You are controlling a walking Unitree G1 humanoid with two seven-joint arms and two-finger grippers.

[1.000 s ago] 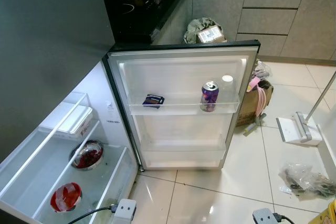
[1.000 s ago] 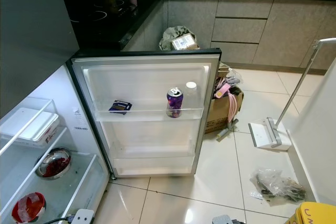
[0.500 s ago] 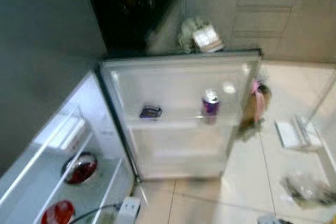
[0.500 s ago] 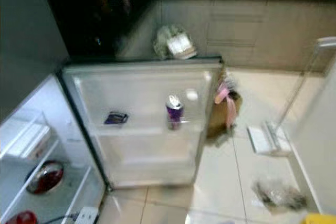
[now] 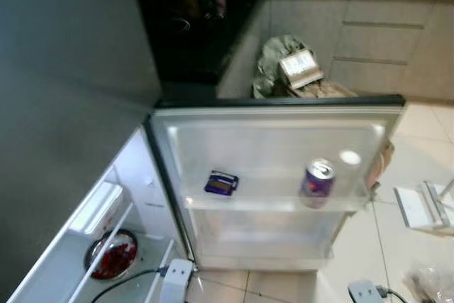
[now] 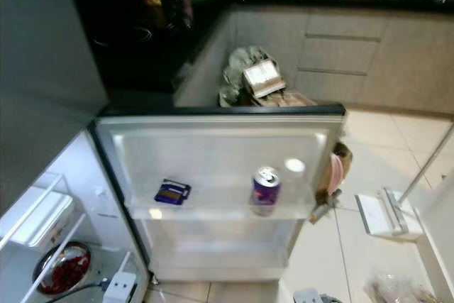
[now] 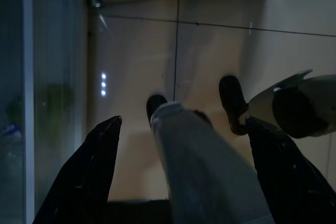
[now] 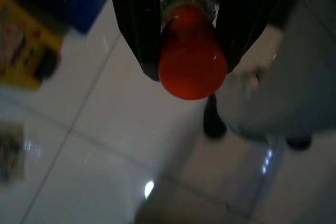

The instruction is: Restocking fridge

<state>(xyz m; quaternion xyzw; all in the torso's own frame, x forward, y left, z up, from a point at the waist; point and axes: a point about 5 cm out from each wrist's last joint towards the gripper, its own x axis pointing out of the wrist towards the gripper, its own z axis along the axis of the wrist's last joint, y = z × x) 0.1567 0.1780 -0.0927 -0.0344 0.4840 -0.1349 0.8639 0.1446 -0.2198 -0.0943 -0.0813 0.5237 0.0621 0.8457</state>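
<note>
Both eye views look steeply down from head height, sharing the open fridge door (image 5: 277, 175); both wrist views face the floor (image 7: 210, 51).

One can (image 5: 316, 184) — one bottle (image 8: 192, 56)

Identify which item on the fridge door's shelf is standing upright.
The purple can, standing on end toward the door's outer edge. The small dark blue packet on the same shelf lies flat, nearer the hinge side.

Head views are softly blurred, the fridge door (image 5: 273, 175) lit pale from inside — counter (image 6: 177, 26) behind dark. Wrist views are dim, with small glare spots on the floor tiles (image 7: 103, 84) — the orange bottle (image 8: 192, 59) out of focus.
</note>
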